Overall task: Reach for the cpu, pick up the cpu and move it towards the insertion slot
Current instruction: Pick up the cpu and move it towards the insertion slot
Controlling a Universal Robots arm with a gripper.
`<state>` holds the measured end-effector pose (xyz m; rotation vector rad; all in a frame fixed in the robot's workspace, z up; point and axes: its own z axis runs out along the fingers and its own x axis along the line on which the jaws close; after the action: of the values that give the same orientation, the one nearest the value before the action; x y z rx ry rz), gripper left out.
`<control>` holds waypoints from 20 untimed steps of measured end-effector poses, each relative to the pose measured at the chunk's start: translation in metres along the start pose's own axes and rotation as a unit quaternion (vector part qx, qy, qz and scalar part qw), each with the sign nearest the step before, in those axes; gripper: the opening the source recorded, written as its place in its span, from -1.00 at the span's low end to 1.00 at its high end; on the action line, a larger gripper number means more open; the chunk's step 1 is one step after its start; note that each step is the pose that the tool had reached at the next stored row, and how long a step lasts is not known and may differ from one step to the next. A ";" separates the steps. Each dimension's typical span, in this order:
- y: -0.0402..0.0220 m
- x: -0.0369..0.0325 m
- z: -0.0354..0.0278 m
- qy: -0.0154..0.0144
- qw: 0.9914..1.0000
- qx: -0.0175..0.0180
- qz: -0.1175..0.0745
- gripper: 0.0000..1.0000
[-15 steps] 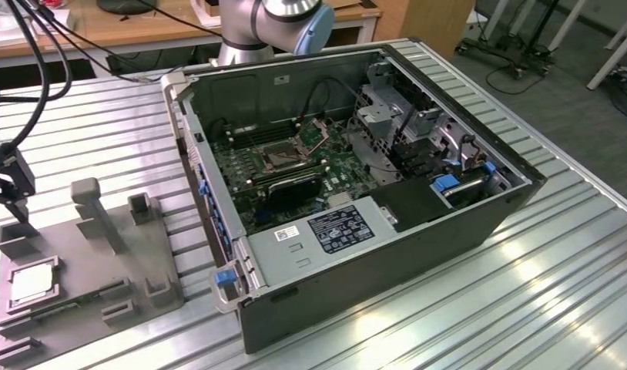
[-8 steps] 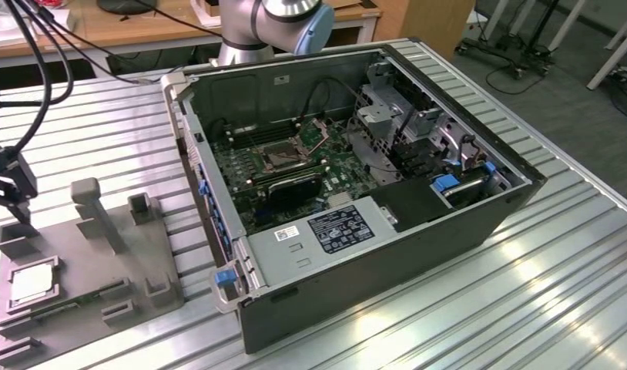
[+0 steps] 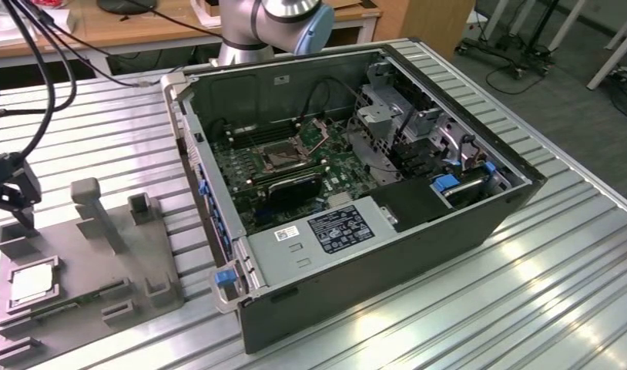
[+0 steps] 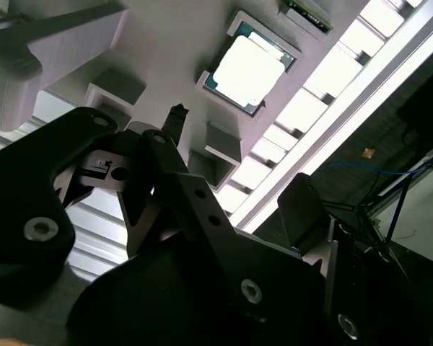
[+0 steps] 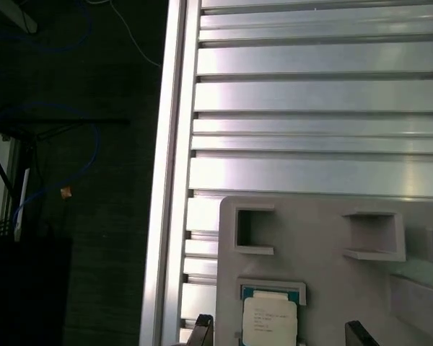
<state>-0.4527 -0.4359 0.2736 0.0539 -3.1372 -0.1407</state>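
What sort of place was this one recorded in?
Probably a robotics lab or workshop: a slatted aluminium table carries an open computer case and a grey fixture block holding the cpu, with a robot arm behind.

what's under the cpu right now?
The cpu lies face up in a square recess of the grey fixture block, on the slatted table. The recess floor beneath the chip is covered by it.
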 end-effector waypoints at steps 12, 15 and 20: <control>-0.0018 0.0001 0.0138 0.000 1.000 0.000 0.000 0.56; -0.0022 0.0001 0.0166 0.000 1.000 0.000 0.000 0.56; -0.0029 0.0001 0.0217 0.000 1.000 -0.001 0.000 0.56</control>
<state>-0.4528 -0.4369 0.2517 0.0539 -3.1371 -0.1424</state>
